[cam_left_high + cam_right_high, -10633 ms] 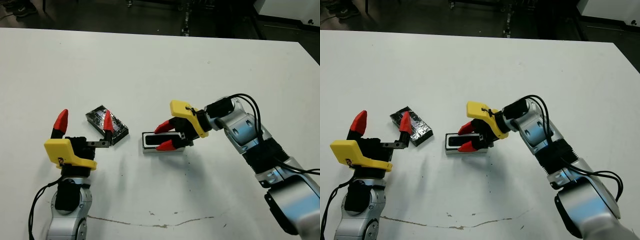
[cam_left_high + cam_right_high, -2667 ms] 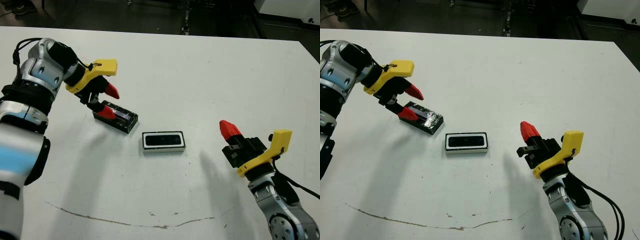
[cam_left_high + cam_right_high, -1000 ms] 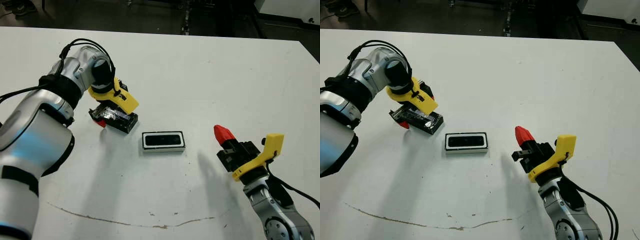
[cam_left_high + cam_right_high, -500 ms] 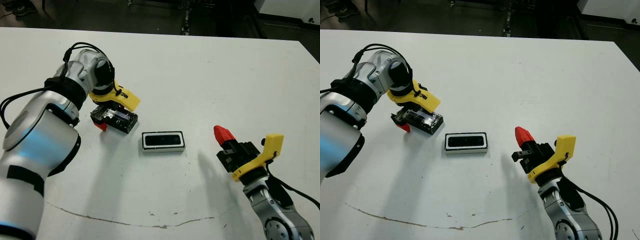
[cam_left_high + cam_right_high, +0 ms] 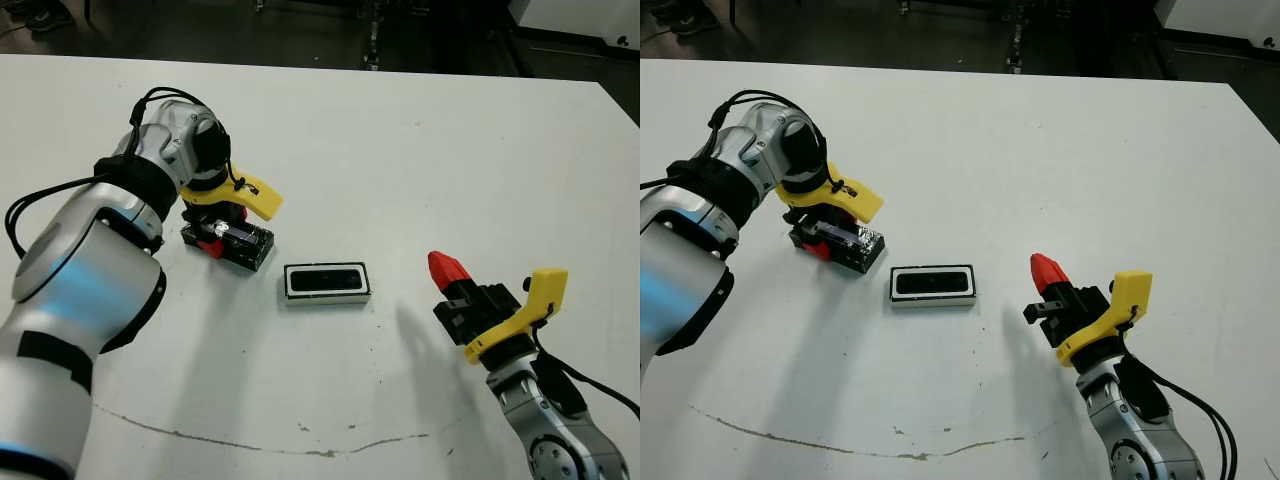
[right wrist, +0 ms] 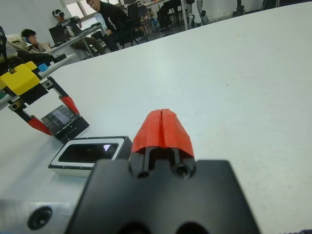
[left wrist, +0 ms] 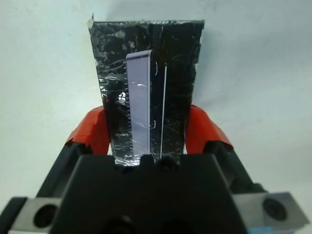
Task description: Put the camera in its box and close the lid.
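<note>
— We have our left gripper [image 7: 148, 141] down on the white table [image 5: 420, 180], and its two red fingers [image 7: 90, 134] sit on either long side of the lid [image 7: 146, 83]. The jaws are closing on it; in the left wrist view both red tips are at the glossy black cover's edges.

— And we can see that pale strip running along the lid's top, with the crinkly reflections all around it. Where's the lid relative to the box?

— Just to the left of the box [image 5: 327, 281] and a little farther from us, close to it but not touching. It lies at a slant, one corner pointing toward the box.

— The box itself sits flat near the middle of the table, long side across our view. We see the camera [image 5: 326, 279] lying inside it, a dark bar filling the tray between the white walls. The right wrist view catches a small bright spot near one end of it.

— Now our right gripper [image 6: 162, 130]. It's held up off the table, on the right, well apart from the box.

— Its jaws are pressed together, red tips meeting along a thin seam, and nothing between them.

— Beyond the table, the right wrist view shows people [image 6: 109, 19] seated at desks in the background.
</note>
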